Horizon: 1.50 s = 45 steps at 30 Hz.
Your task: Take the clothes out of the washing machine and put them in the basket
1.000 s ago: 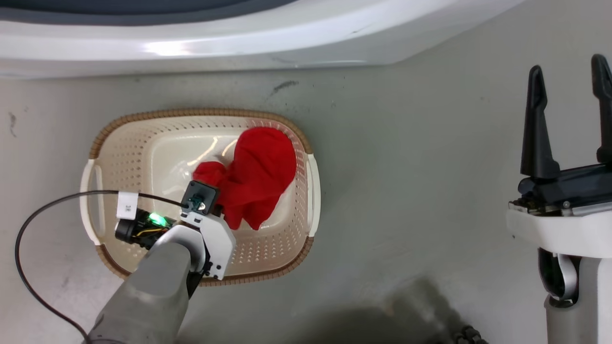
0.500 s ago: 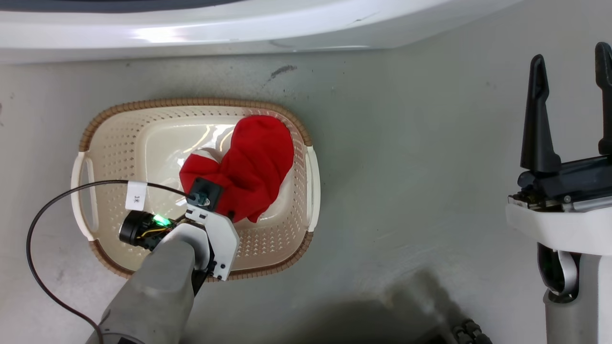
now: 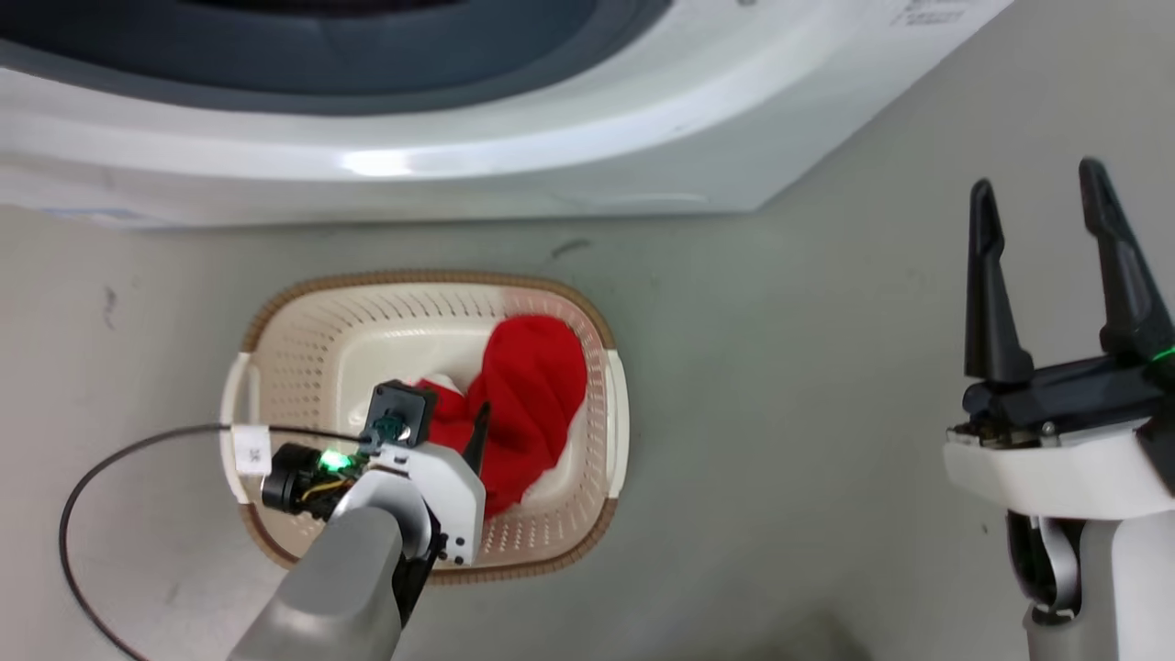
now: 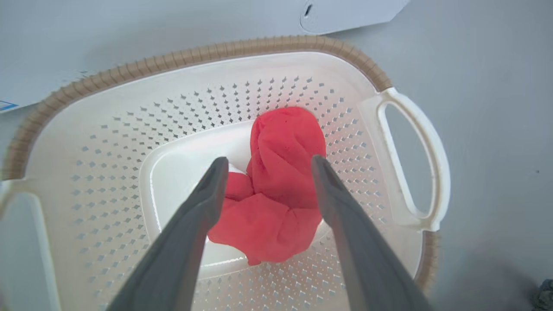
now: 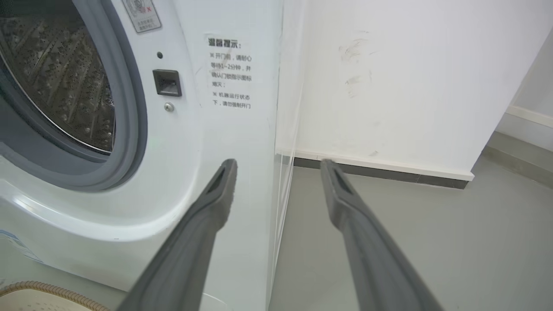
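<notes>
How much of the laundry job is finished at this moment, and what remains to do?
Done: red clothing lies in the basket, not gripped. In hand: nothing; the left gripper hovers open above it, and the right gripper is open near the washing machine. Left: the visible part of the drum looks empty, but the rest is hidden, so a garment may remain inside.

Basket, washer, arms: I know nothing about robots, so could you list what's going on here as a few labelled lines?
Basket: upright on the floor, in front of the washing machine.
Clothes: a red heap inside the basket, toward its right side.
Left gripper: open, above the heap, gripping nothing.
Right gripper: open, empty, right of the basket.
Drum: no clothes in the part that shows.
</notes>
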### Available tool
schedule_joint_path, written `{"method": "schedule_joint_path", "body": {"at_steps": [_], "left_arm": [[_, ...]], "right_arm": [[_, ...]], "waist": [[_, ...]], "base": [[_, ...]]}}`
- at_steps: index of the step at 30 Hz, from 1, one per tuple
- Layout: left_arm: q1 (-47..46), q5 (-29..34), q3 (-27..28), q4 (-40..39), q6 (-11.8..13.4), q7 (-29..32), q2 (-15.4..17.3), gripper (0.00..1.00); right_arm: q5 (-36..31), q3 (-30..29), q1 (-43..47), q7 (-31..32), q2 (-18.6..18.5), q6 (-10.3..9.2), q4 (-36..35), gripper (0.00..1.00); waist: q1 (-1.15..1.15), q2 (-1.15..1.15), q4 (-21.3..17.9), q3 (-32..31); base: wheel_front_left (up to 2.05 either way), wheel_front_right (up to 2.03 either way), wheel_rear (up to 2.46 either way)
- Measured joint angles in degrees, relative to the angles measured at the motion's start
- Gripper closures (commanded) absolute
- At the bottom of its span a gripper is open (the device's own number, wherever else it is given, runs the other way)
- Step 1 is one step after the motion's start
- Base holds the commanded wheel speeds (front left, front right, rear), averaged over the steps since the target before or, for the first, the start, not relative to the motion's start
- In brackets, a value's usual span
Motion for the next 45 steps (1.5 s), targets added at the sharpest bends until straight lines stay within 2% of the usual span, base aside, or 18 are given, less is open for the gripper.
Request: {"method": "schedule_joint_path", "body": {"at_steps": [5,17,27,32,39,45], "left_arm": [[6.8,1.5,3.3,-8.9,1.9,-0.1,0.9,0.0],[18.8,6.7,12.3,-27.5,4.4,-0.1,0.6,0.0],[26.2,11.0,18.9,-39.9,4.8,-0.1,-0.9,0.0],[24.8,12.2,20.3,-40.6,3.3,-0.1,-1.0,0.0],[9.2,13.4,20.4,-32.6,0.6,0.2,0.2,0.0],[-6.2,13.6,19.9,-23.3,-1.3,3.6,1.8,0.0]], "right_arm": [[0.0,0.4,2.1,0.0,0.0,0.0,0.6,0.0],[0.1,0.8,6.8,0.0,0.0,0.0,1.8,0.0],[0.6,1.1,9.9,0.0,0.0,0.0,2.6,0.0],[1.0,1.3,10.1,0.0,0.0,-0.01,2.6,0.0],[1.0,1.8,8.5,0.0,0.0,-0.01,1.8,0.0],[1.3,2.4,5.6,0.0,0.0,0.0,1.0,0.0]], "waist": [[0.0,0.0,1.1,-4.8],[-0.01,0.0,3.2,-14.8],[-0.01,0.0,3.7,-21.1],[-0.01,0.0,3.0,-22.0],[0.0,0.0,2.0,-19.2],[0.0,0.0,0.3,-15.1]], "base": [[0.0,0.0,0.0],[0.0,0.0,0.0],[0.0,0.0,0.0],[0.0,0.0,0.0],[0.0,0.0,0.0],[0.0,0.0,0.0]]}}
